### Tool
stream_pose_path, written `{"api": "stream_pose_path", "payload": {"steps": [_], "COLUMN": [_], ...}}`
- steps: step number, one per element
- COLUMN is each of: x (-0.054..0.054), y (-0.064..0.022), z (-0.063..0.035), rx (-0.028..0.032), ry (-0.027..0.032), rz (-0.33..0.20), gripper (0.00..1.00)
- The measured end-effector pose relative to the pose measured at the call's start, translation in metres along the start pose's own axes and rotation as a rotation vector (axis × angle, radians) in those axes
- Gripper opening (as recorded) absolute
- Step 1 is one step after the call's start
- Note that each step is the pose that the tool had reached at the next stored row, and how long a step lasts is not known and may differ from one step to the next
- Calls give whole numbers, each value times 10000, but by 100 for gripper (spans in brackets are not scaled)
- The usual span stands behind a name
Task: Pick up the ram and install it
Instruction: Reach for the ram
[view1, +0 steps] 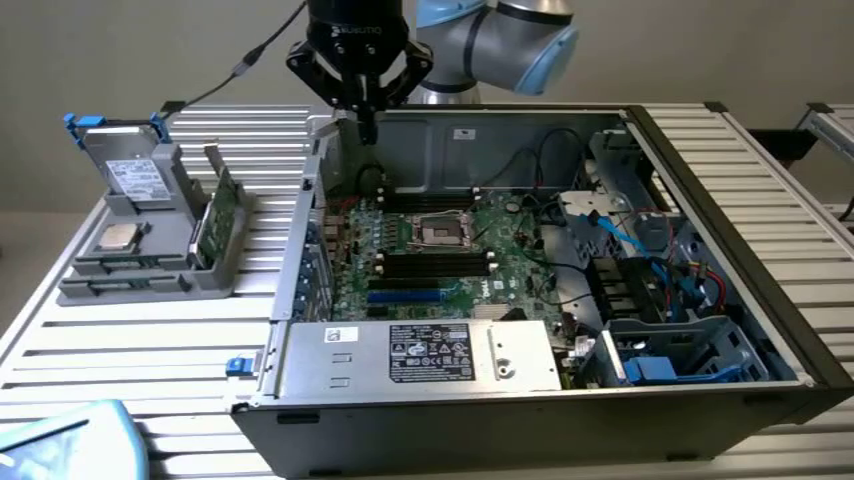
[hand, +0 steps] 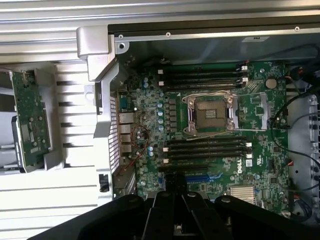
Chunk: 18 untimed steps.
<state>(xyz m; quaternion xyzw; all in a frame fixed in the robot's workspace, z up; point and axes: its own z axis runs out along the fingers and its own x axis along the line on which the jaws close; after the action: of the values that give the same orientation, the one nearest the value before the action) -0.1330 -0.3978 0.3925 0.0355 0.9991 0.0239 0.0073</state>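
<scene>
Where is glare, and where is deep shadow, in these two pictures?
Exterior view: the slatted table reflects light brightly; the near wall of the computer case is dark. Wrist view: the table's slats glare white, the motherboard is evenly lit, the gripper looks black.

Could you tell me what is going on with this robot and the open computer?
A robot arm holds its gripper, shut, above the back corner of an open computer case, over the motherboard. I cannot tell whether anything is held in it. The black memory slots look empty, so nothing seems installed yet. A green circuit card stands in a grey holder beside the case.
</scene>
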Motion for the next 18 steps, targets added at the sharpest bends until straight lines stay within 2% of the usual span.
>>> {"api": "stream_pose_path", "payload": {"steps": [6,18], "x": [274,820], "y": [-3,-17], "z": [8,58], "rx": [1,-2], "ry": [91,142], "rz": [3,6], "gripper": [11,11]}}
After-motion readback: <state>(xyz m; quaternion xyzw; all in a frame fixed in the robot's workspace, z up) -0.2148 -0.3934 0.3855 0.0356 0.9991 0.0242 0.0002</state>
